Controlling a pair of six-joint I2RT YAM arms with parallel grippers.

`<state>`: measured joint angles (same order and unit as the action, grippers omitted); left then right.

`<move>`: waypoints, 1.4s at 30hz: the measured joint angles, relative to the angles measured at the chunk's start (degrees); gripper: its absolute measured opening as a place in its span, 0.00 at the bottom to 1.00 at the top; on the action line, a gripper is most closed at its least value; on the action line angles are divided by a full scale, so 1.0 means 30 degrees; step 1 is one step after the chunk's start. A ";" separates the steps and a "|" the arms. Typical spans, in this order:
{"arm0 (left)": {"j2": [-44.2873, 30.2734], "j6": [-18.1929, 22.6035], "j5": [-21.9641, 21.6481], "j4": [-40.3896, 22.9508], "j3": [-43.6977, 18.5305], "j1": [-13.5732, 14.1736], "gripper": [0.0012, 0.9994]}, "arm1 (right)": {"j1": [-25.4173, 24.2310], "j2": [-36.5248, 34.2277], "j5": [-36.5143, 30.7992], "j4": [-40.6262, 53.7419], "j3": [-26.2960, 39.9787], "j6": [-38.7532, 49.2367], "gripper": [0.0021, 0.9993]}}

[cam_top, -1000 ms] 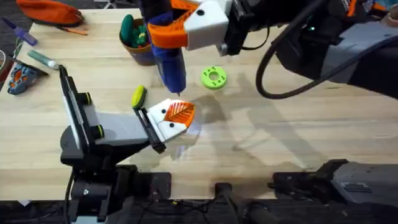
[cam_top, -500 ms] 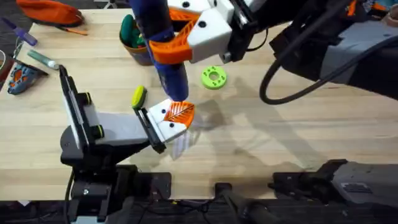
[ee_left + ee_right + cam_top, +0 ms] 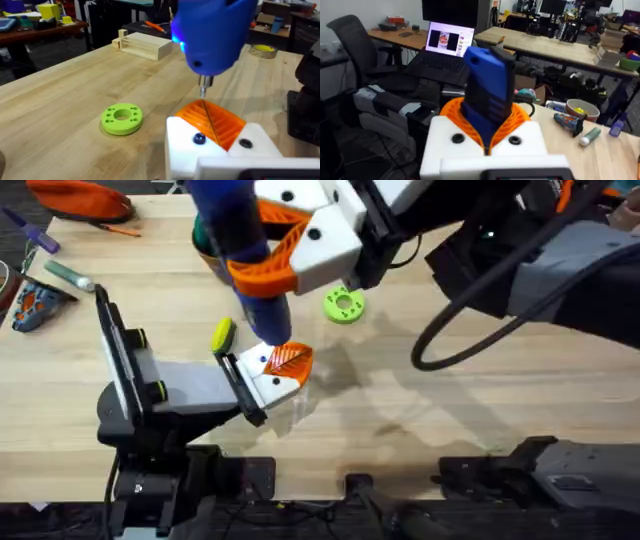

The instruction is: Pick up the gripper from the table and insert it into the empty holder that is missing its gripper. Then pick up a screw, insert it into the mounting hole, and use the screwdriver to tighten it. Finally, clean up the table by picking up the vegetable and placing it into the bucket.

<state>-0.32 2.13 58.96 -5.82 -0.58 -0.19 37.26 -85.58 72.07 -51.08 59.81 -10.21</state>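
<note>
Right end effector (image 3: 265,265) clamped on the screwdriver (image 3: 240,240), tip hovering just above the orange gripper (image 3: 290,360) seated in the holder (image 3: 270,385) on the left arm. The left end effector (image 3: 220,142) is together. In the left wrist view, bit sits right over the ribbed orange piece, not obviously lined up with a screw head, so real risk of skating off the ribs and gouging plastic. Too much down-force could also shove the left arm sideways and cock the screw. Could cross-thread too if driven at a tilt.

Vegetable (image 3: 222,335) lying on the counter (image 3: 480,390) at about 10 o'clock from the holder, close by, not yet cleaned up. Bucket (image 3: 222,255) at 12 o'clock from that, mostly behind the screwdriver, with a dark green toy (image 3: 206,228) poking out. Lime-green disc (image 3: 343,305) off at 2 o'clock from the holder.
</note>
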 joint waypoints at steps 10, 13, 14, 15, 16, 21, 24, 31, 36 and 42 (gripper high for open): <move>0.0005 -0.0007 0.0000 0.0005 0.0000 0.0000 0.00 | 0.0315 -0.0568 -0.0304 -0.2224 -0.0007 -0.0709 0.02; 0.0000 -0.0007 0.0000 0.0000 0.0000 0.0000 0.00 | 0.0407 -0.1154 -0.0516 -0.2894 -0.0007 -0.1241 0.02; 0.0000 -0.0007 0.0000 0.0002 0.0000 0.0000 0.00 | 0.0432 -0.1346 -0.0558 -0.3110 -0.0015 -0.1416 0.02; 0.0003 -0.0003 0.0000 0.0000 0.0000 0.0000 0.00 | 0.0442 -0.1478 -0.0602 -0.3198 -0.0015 -0.1550 0.02; 0.0001 0.0000 0.0000 0.0000 0.0000 0.0000 0.00 | 0.0449 -0.1557 -0.0638 -0.3253 -0.0042 -0.1633 0.02; 0.0000 -0.0007 0.0000 0.0000 0.0000 0.0000 0.00 | 0.0457 -0.1570 -0.0661 -0.3640 -0.0095 -0.2125 0.02; 0.0003 -0.0007 0.0000 0.0004 0.0000 0.0000 0.00 | 0.0489 -0.1566 -0.0661 -0.3655 -0.0095 -0.2471 0.02; 0.0007 -0.0004 0.0000 0.0000 0.0000 0.0000 0.00 | 0.0548 -0.1566 -0.0653 -0.3673 -0.0095 -0.2860 0.02; 0.0000 -0.0007 0.0000 0.0000 0.0000 0.0000 0.00 | 0.0834 -0.1568 -0.0653 -0.3670 -0.0095 -0.2902 0.02; 0.0004 -0.0007 0.0000 0.0004 0.0000 0.0000 0.00 | 0.0879 -0.1566 -0.0653 -0.3677 -0.0095 -0.2895 0.02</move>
<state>-0.30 2.11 58.96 -5.81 -0.58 -0.19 39.90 -90.28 70.11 -62.11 59.53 -18.90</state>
